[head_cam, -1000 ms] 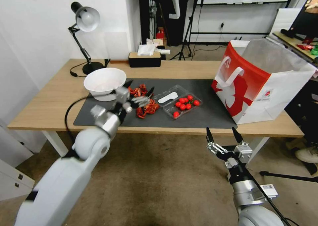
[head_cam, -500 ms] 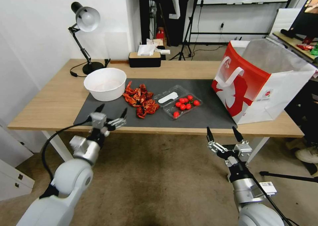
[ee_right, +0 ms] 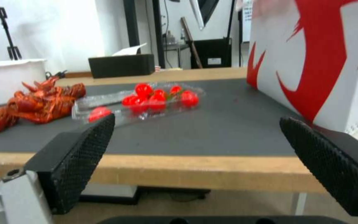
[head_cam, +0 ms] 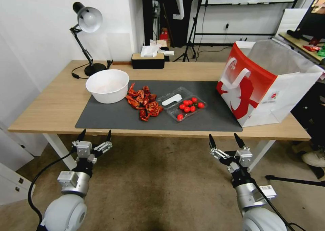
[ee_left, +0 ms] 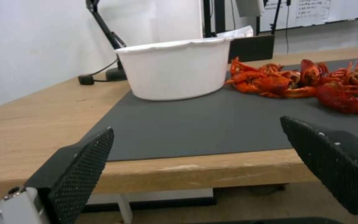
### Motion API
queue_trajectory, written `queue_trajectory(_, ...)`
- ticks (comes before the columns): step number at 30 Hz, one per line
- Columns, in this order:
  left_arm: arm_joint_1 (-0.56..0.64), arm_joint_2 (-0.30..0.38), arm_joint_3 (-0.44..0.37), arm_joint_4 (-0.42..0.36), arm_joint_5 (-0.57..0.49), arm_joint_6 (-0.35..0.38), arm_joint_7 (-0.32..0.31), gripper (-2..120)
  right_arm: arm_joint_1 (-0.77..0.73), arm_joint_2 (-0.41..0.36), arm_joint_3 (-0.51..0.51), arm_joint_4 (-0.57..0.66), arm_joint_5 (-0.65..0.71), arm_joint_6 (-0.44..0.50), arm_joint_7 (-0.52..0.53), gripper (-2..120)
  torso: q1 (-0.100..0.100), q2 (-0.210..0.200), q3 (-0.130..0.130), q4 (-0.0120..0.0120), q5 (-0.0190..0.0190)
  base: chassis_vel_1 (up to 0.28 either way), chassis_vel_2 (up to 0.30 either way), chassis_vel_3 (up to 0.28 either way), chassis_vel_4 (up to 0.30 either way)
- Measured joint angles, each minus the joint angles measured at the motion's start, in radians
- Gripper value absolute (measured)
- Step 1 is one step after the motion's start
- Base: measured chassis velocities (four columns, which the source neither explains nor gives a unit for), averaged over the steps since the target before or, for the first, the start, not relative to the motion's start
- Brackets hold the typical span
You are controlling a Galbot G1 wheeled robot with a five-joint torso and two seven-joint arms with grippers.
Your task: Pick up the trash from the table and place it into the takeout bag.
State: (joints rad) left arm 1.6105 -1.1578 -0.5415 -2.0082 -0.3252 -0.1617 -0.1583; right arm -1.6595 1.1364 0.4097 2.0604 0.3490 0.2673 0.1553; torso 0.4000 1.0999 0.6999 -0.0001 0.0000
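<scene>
Evidently nothing is gripped yet: left gripper [head_cam: 95, 135] and right gripper [head_cam: 223, 140] are spread in front of the table [head_cam: 50, 102], so the next move likely calls for reaching the crayfish shells [head_cam: 144, 102].

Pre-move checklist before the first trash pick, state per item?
1. left gripper open, holding nothing: ok.
2. right gripper open, holding nothing: ok.
3. Both grippers in front of the table edge, just above the height of its top, touching nothing: ok.
4. takeout bag upright on the table, mouth open: ok.
5. crayfish shells, white bowl and tomato tray lying apart on the dark mat: ok.
6. Bowl contents: none visible.
</scene>
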Motion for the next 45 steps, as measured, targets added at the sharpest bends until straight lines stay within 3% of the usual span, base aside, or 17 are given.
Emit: queue_trajectory(45,0.018,-0.017,-0.005,0.005,0.021,-0.01,0.0,100,0.002,-0.004,-0.006,-0.016,0.002,0.004,-0.029,100,0.0,0.0,0.0,0.0001,-0.0001,0.0,0.0,0.0,0.0)
